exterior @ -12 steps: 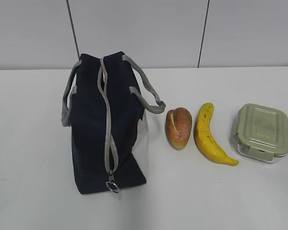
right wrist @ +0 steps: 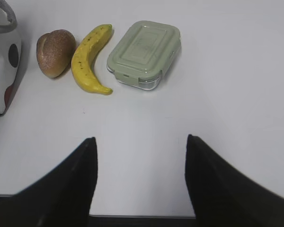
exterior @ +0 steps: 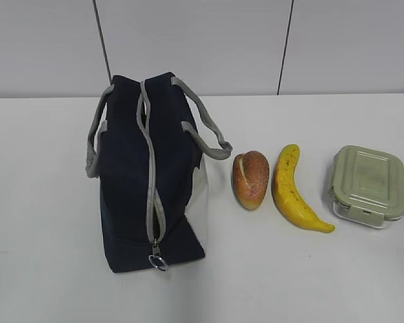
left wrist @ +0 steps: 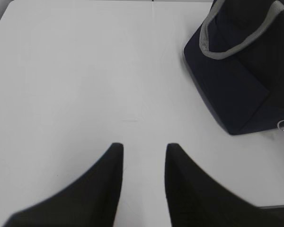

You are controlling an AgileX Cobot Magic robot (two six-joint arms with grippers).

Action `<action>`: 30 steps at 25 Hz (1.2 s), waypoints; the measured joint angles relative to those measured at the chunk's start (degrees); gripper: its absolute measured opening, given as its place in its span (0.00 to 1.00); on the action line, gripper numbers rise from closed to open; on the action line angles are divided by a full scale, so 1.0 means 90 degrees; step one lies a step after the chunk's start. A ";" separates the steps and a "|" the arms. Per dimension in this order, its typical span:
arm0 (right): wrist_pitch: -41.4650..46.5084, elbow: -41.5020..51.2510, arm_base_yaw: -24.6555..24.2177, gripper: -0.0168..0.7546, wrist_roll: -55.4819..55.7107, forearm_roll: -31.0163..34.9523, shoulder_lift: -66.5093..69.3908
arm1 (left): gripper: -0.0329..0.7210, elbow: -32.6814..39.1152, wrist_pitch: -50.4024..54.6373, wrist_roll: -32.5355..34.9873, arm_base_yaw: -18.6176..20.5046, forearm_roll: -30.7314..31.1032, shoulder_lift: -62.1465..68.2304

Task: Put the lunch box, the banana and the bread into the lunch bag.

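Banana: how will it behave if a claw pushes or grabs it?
The banana lies curved on its side, so a push would probably pivot it rather than roll it. Its glossy skin looks slippery; a mid-body grip seems safest. It lies close beside the bread, so a sideways shove may nudge that.

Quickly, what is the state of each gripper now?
Left gripper: open, holding nothing, over bare white table.
Right gripper: open wider, holding nothing.

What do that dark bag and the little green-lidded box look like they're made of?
The lunch bag looks like matte navy woven fabric with grey webbing handles, a grey zipper and a shiny metal ring pull; its creases suggest soft cloth. The lunch box has a dull sage-green lid, probably plastic, over a see-through base that could be glass or clear plastic.
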 joint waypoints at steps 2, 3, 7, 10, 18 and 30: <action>0.0000 0.0000 0.0000 0.59 0.0000 0.0000 0.0000 | 0.36 0.0000 -0.0007 0.0000 0.0000 -0.0018 0.0039; 0.0000 0.0000 0.0000 0.59 0.0000 0.0000 0.0000 | 0.36 -0.0006 -0.0035 0.0000 0.0000 -0.0074 0.0090; 0.0000 0.0000 0.0000 0.59 0.0000 0.0000 0.0000 | 0.36 -0.0245 -0.0515 0.0000 0.0000 -0.0587 0.0573; 0.0000 0.0000 0.0000 0.59 0.0000 0.0000 0.0000 | 0.36 -0.0455 -0.0902 0.0000 0.0000 -0.1025 0.1186; 0.0000 0.0000 0.0000 0.59 0.0000 0.0000 0.0000 | 0.36 -0.1243 -0.1010 -0.0005 0.0000 -0.2161 0.3513; 0.0000 0.0000 0.0000 0.59 0.0000 0.0000 0.0000 | 0.36 -0.2856 -0.0885 -0.0005 -0.0208 -0.2548 0.6535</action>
